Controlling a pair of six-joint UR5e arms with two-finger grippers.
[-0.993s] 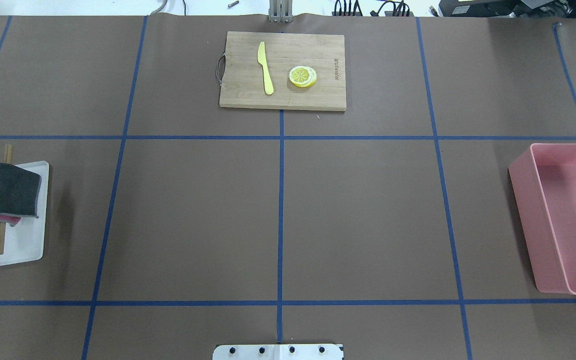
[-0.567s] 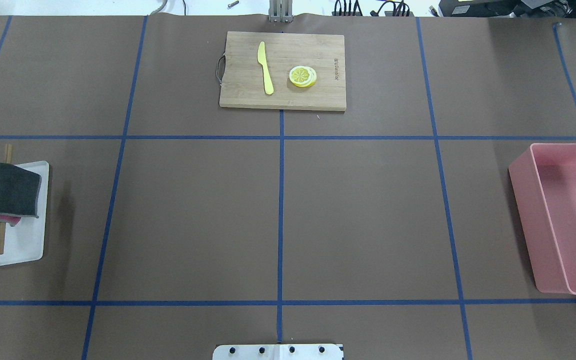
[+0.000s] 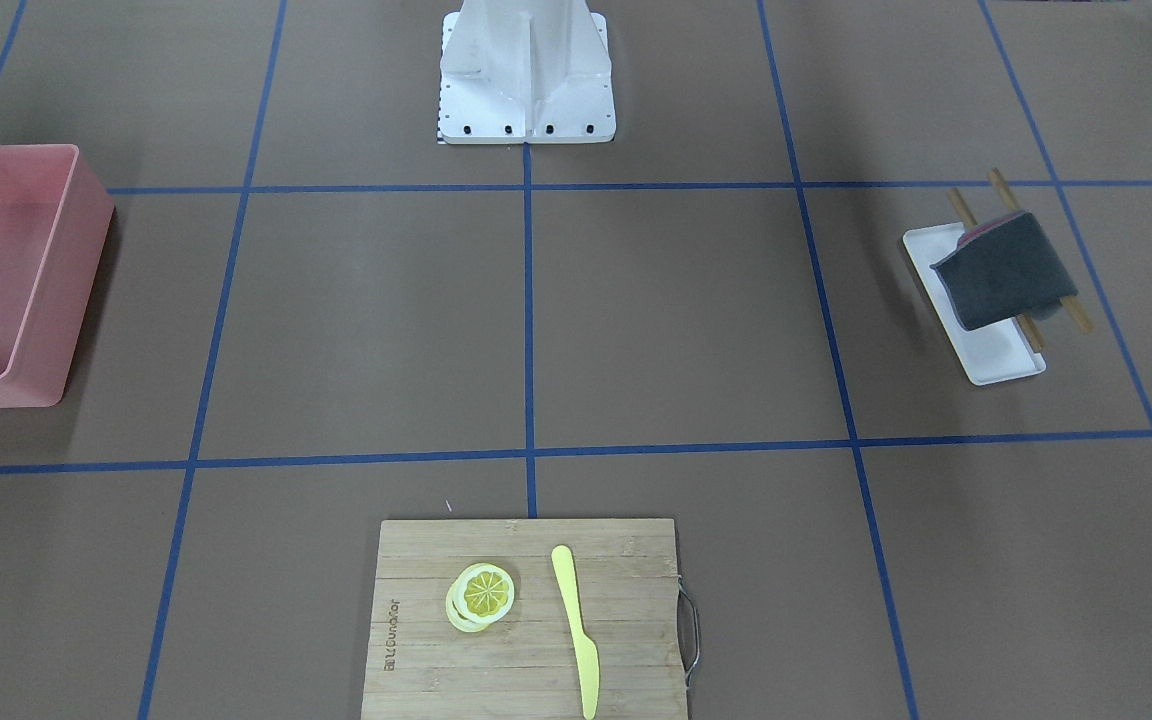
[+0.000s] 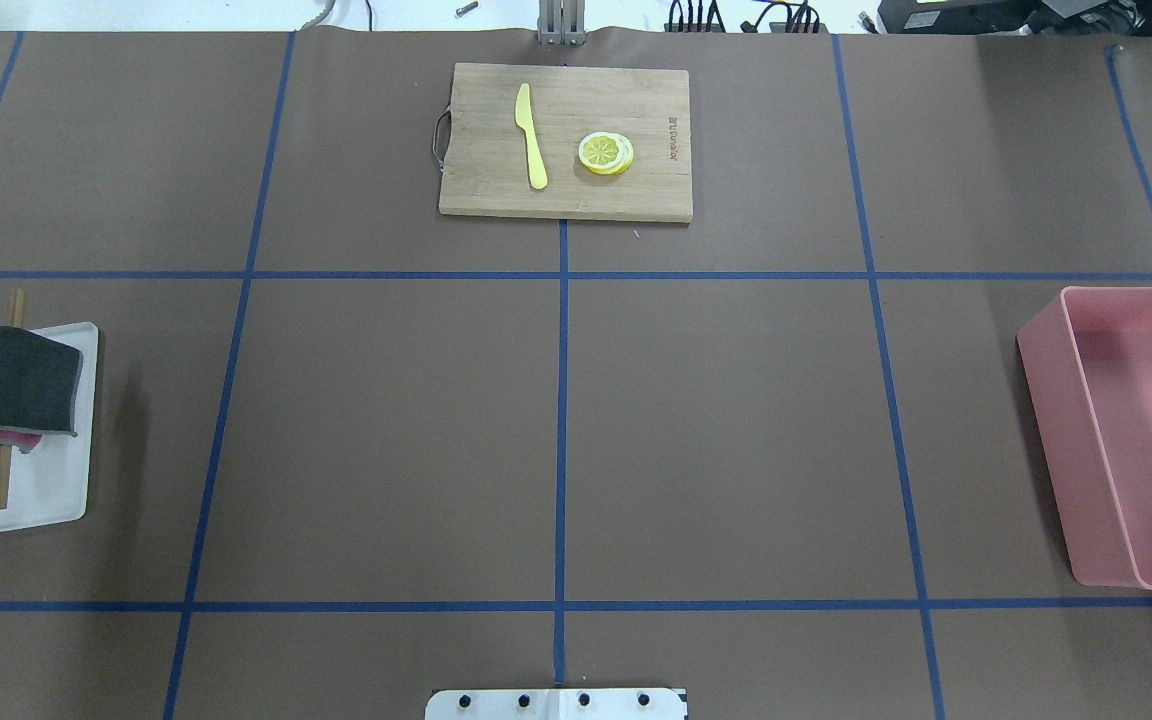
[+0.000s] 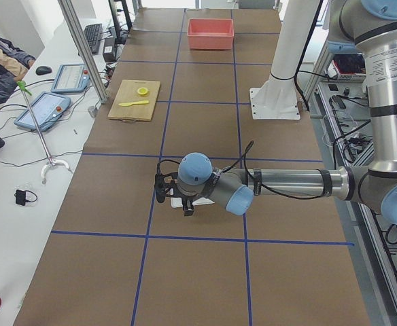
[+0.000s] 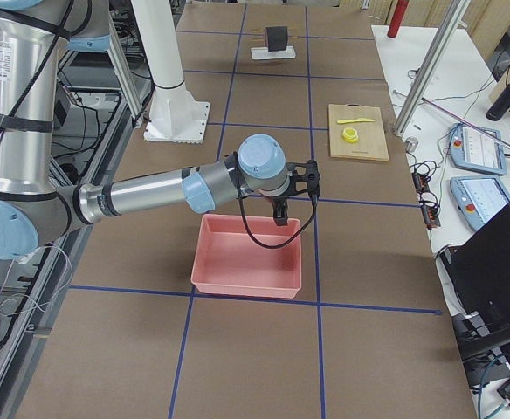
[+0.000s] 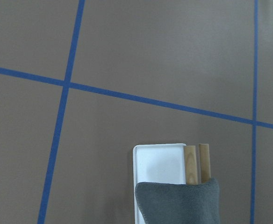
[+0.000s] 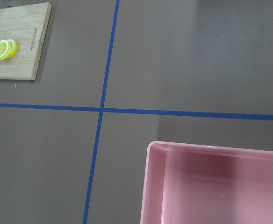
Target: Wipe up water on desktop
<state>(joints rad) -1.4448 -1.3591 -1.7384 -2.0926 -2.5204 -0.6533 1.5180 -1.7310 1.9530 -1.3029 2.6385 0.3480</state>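
The desktop (image 4: 386, 430) is matte brown with a grid of blue tape lines; I see no water on it in any view. A dark grey cloth (image 4: 1, 378) hangs over wooden sticks above a white tray (image 4: 46, 490) at the table's left end; it also shows in the left wrist view (image 7: 178, 203). My left gripper (image 5: 188, 209) hovers over that tray and shows clearly only in the exterior left view; it is open. My right gripper (image 6: 280, 214) hangs over the pink bin (image 6: 246, 257); it is open too.
The pink bin (image 4: 1116, 440) stands at the right end. A bamboo cutting board (image 4: 481, 190) at the far middle carries a yellow knife (image 4: 531, 135) and lemon slices (image 4: 605, 153). The robot's white base plate (image 4: 556, 704) is at the near edge.
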